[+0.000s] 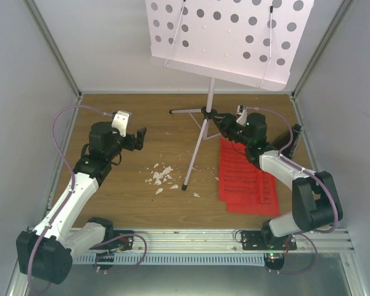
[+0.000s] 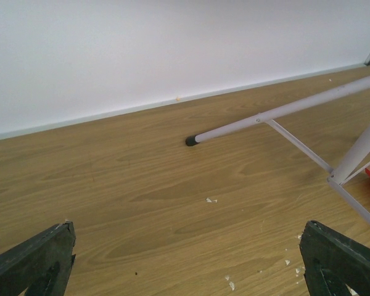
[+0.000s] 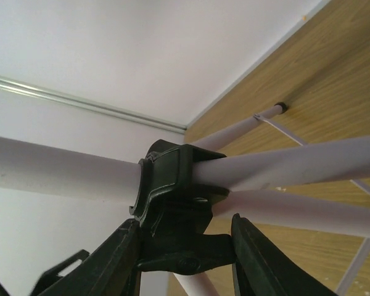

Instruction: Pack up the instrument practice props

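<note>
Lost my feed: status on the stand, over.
Left gripper open over wooden table. Right gripper shut on black plastic hub of white hole-dotted music stand. Red printed sheets under right arm; white crumbs by leg.

Robot lab test cell, plain white walls [image 1: 111, 49], aluminium posts [image 1: 52, 46] at far corners, wood-grain table [image 1: 142, 206], left arm [image 1: 71, 194] and right arm [image 1: 283, 169] bolted along its near edge.

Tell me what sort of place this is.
Probably a staged robot test cell, not a music room: plain white walls box in a wood-grain table, and the left arm and right arm are bolted to a rail at its edge.
</note>
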You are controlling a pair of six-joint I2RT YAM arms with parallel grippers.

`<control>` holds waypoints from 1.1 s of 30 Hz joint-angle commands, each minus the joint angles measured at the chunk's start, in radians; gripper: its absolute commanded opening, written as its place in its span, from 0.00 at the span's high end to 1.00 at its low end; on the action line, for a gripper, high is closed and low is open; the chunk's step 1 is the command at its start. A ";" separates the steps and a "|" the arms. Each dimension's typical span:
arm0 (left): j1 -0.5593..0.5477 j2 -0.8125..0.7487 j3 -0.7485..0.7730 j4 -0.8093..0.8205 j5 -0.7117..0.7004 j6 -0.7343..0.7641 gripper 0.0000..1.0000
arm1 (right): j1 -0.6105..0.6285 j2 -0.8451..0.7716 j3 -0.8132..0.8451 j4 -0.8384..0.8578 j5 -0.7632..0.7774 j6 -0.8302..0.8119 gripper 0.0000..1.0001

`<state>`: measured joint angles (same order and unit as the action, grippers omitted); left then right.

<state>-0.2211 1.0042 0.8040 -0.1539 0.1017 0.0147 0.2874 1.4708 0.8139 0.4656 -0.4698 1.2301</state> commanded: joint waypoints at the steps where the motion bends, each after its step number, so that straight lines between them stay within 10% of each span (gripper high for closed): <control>1: -0.010 -0.017 0.030 0.033 0.011 -0.005 0.01 | 0.000 -0.032 0.024 -0.090 0.093 -0.198 0.69; 9: -0.025 -0.009 0.028 0.035 0.019 -0.005 0.01 | 0.003 -0.056 0.040 -0.131 0.127 -0.384 0.67; 15: -0.035 -0.005 0.028 0.034 0.016 -0.004 0.01 | -0.003 -0.097 0.075 -0.183 0.092 -0.354 0.44; 21: -0.036 -0.007 0.027 0.035 0.011 -0.003 0.01 | -0.030 -0.201 -0.014 -0.159 0.058 -0.158 0.19; 33: -0.040 -0.013 0.029 0.031 -0.002 0.002 0.01 | -0.027 -0.202 -0.079 -0.084 -0.010 0.205 0.19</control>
<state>-0.2539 1.0042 0.8040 -0.1539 0.1108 0.0147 0.2626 1.2453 0.7254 0.3397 -0.4488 1.3064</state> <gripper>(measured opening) 0.990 0.821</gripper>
